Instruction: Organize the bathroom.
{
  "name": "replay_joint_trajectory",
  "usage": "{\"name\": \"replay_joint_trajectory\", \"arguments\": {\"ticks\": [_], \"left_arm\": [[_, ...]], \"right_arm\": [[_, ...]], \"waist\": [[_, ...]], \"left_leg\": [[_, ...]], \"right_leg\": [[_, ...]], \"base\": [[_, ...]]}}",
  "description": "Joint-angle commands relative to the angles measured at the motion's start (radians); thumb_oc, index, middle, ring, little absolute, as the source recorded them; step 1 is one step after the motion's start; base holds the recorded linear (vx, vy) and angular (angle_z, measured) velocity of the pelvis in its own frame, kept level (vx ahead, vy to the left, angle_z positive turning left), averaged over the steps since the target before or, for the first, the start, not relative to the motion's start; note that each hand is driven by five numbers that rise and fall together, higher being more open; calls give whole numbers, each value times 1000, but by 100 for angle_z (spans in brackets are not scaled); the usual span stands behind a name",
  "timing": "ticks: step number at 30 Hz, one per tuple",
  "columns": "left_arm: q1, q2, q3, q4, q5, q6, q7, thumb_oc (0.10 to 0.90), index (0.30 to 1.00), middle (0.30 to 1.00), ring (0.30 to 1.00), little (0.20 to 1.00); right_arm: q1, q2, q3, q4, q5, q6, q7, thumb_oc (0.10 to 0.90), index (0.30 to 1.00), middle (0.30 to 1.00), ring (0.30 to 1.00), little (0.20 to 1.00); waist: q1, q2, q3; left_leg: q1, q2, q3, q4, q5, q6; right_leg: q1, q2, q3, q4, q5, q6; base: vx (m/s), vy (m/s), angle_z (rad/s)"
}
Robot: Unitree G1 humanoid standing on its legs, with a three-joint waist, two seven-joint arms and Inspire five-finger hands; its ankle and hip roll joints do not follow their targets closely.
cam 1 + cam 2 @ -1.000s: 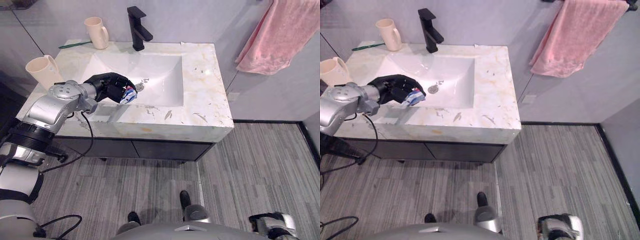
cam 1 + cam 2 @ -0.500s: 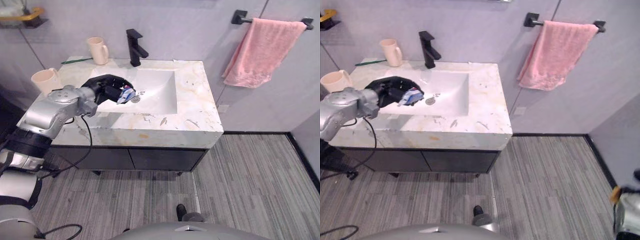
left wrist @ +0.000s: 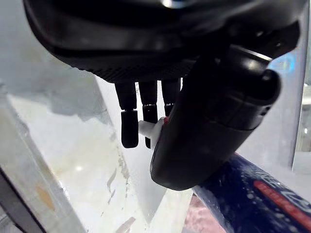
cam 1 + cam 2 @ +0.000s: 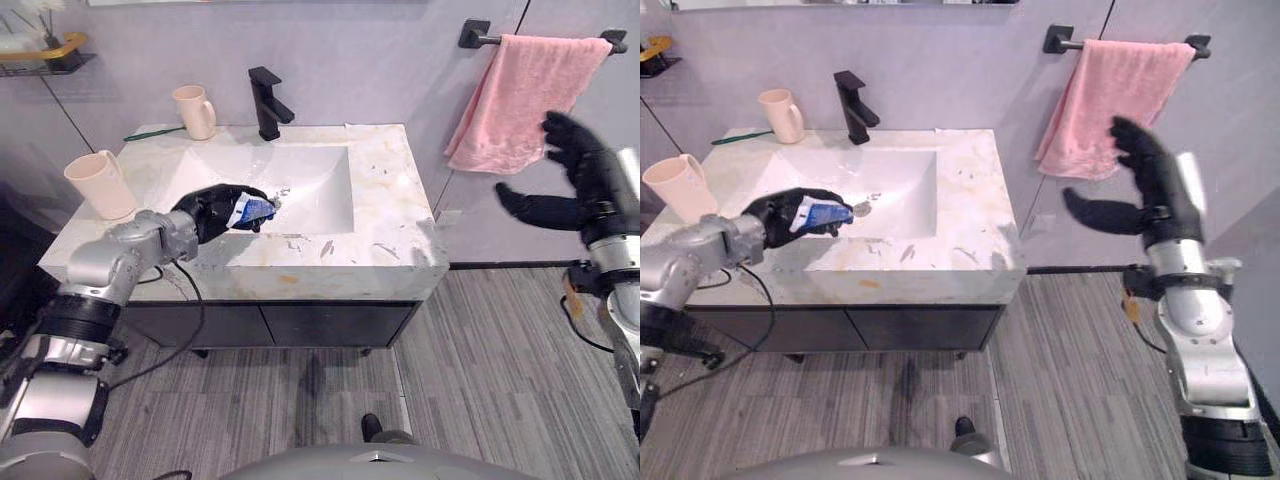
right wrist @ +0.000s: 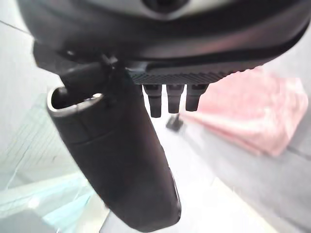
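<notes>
So the left hand (image 4: 215, 211) is sitting over the front-left edge of the sink (image 4: 300, 165), fingers and thumb curled around a blue and white toothpaste tube (image 4: 250, 210), with the tube poking out toward the drain. In the left wrist view the thumb (image 3: 214, 121) is pressing down on the tube's blue body (image 3: 252, 194), so it's being pinched, not just resting there. The right hand (image 4: 1140, 185) is up in the air off to the right, fingers spread and holding nothing, hovering right in front of the pink towel (image 4: 1095, 105) that's hanging from the black bar (image 4: 1070, 42). My guess is the tube is light, soft and squishy, so grabbing it mid-body is fine but squeezing hard could push paste out; near the stiffer cap end looks safer. Around the counter (image 4: 400, 220): black faucet (image 4: 265, 100) at the back, one beige cup (image 4: 193, 110) beside it with a green toothbrush (image 4: 150, 133) lying next to it, and another beige cup (image 4: 95, 183) on the left edge.
</notes>
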Motion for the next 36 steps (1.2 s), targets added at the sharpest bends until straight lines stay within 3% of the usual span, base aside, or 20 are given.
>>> {"name": "replay_joint_trajectory", "arguments": {"ticks": [1,6,12,23,30,36], "left_arm": [[-101,-1,118,-93,-166,-58,23,400,300,300,300,300],[-29,-83,131,-162,-309,-52,120,400,300,300,300,300],[9,-134,119,-191,-347,-84,174,400,300,300,300,300],[-10,-92,119,-195,-247,-155,261,400,300,300,300,300],[-30,-60,155,-125,-133,-217,356,400,300,300,300,300],[-74,-74,148,-101,-151,-262,407,400,300,300,300,300]], "right_arm": [[-106,-47,-58,-141,67,-74,107,800,900,900,900,900],[-130,-14,42,-198,50,-73,175,800,900,900,900,900],[-174,-19,122,-226,-62,-73,178,800,900,900,900,900],[-241,-65,167,-258,-177,-127,152,800,900,900,900,900],[-290,-77,185,-294,-146,-148,191,800,900,900,900,900],[-335,-67,227,-311,-107,-141,221,800,900,900,900,900]], "waist": [[20,15,-65],[28,14,-61],[33,14,-57],[40,19,-58],[43,21,-61],[39,19,-63]], "left_leg": [[63,6,22,40,-117,33],[63,4,13,40,-113,33],[63,0,4,47,-113,33],[69,-2,1,53,-114,33],[72,-4,-6,52,-114,32],[76,-3,-4,54,-115,30]], "right_leg": [[-22,23,-31,-8,-60,52],[-18,25,-32,-8,-60,46],[-12,26,-28,-7,-61,39],[2,29,-32,-6,-67,34],[10,32,-32,-5,-72,33],[15,32,-34,-2,-77,30]], "base": [[0,0,0],[0,0,0],[4,3,1],[0,0,0],[0,0,0],[22,-8,0]]}}
